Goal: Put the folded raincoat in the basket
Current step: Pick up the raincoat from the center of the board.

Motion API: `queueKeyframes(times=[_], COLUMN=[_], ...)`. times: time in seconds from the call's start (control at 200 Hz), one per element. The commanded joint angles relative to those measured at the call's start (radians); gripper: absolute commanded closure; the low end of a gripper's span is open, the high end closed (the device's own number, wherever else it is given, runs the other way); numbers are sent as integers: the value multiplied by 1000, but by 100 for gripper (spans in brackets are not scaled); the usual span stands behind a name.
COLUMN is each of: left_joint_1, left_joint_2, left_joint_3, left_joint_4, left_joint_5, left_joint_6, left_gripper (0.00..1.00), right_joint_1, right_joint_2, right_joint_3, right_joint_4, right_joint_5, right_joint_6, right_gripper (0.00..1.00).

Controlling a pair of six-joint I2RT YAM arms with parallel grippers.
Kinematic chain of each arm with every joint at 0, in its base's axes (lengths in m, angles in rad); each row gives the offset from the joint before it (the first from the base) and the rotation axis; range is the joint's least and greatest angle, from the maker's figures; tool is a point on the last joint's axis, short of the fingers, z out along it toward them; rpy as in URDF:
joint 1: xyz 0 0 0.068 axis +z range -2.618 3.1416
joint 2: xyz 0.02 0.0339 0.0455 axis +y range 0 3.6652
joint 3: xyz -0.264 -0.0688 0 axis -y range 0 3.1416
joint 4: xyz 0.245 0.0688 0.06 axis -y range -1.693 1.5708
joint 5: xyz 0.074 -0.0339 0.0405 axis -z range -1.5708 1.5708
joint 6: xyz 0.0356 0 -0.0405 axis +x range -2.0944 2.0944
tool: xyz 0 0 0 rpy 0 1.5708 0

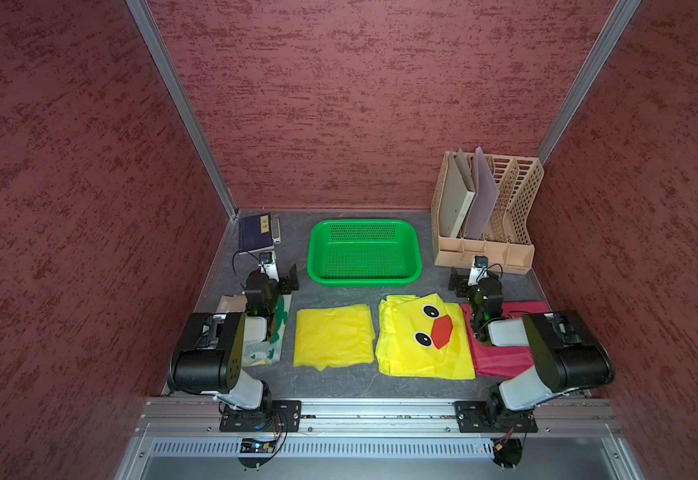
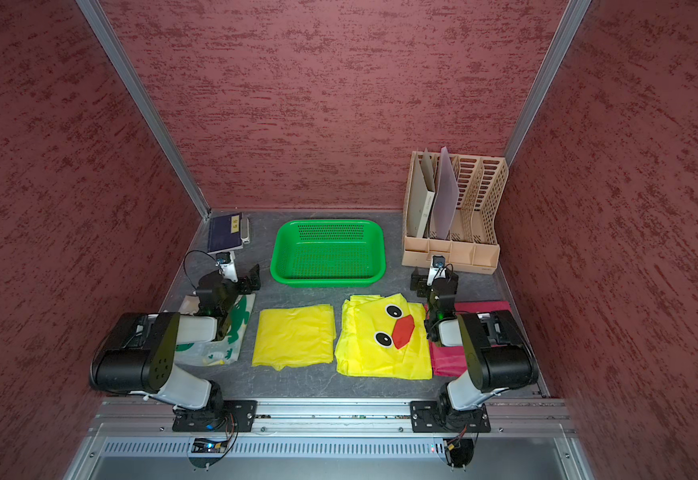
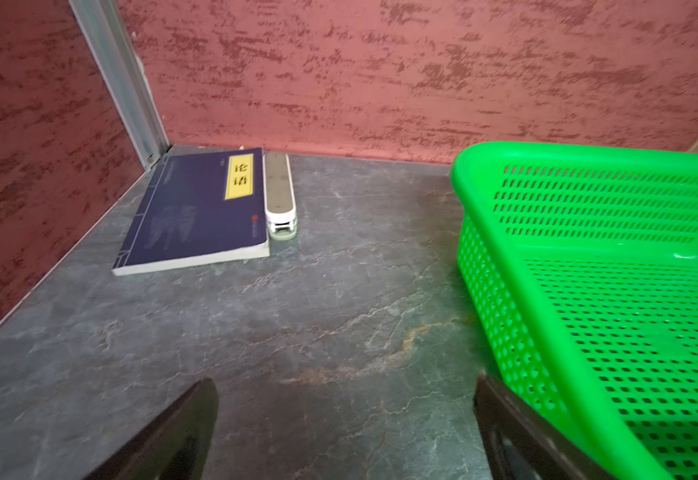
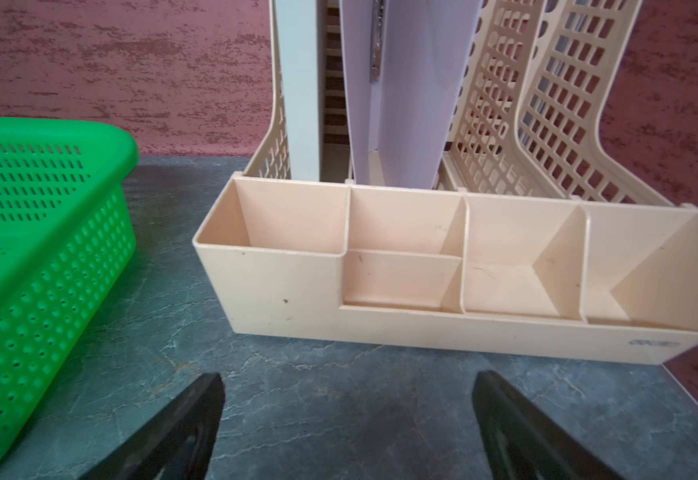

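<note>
Nothing of the task is done. The basket [image 1: 364,281] is seen empty in both top views. The folded raincoat [image 1: 333,336], taken here to be the plain yellow square, is found flat on the desk [image 1: 339,384], behind both pairs of fingers and between them. A duck-faced raincoat [image 1: 414,353] is laid just beside it, and which of the 2 is meant cannot be settled. Pick-up, carry and release are all yet to be done.

The left fingers [image 3: 173,436] are spread wide and empty, held low over bare desk and aimed at the back wall. The basket's wall is just beside the inner finger, and a blue book [image 3: 198,208] is well ahead. The right fingers [image 4: 173,436] are likewise spread and empty, with a beige file organizer [image 4: 422,332] ahead and the basket on their inner side. Both arms are folded back at the elbow, with the forearms held over a frog-print sheet [image 1: 264,353] and a red sheet [image 1: 497,361].
</note>
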Motion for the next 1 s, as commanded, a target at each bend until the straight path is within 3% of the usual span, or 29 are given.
queueKeyframes(times=[0.0,0.125,0.275,0.431,0.586,0.701,0.871,0.997], left_joint_1=[-45,-57,-47,-38,-57,-110,-183,-195], left_joint_2=[-118,-183,-219,-244,-270,-273,-273,-282], left_joint_3=[127,272,337,352,358,399,424,404], left_joint_4=[-264,-600,-800,-938,-1012,-1125,-1215,-1248], left_joint_5=[-248,-306,-291,-169,28,32,72,77], left_joint_6=[-33,-134,-337,-468,-498,-509,-520,-595], left_gripper=[0,0,0,0,0,0,0,0], right_joint_1=[0,9,9,9,9,12,20,33], right_joint_2=[-49,-182,-339,-435,-485,-494,-492,-482], right_joint_3=[25,89,240,308,368,402,443,462], right_joint_4=[-37,-244,-650,-889,-1091,-1199,-1328,-1375], right_joint_5=[12,81,119,45,-49,-176,-264,-374], right_joint_6=[1,14,111,216,314,350,377,394], right_gripper=[2,2,2,2,2,2,2,5])
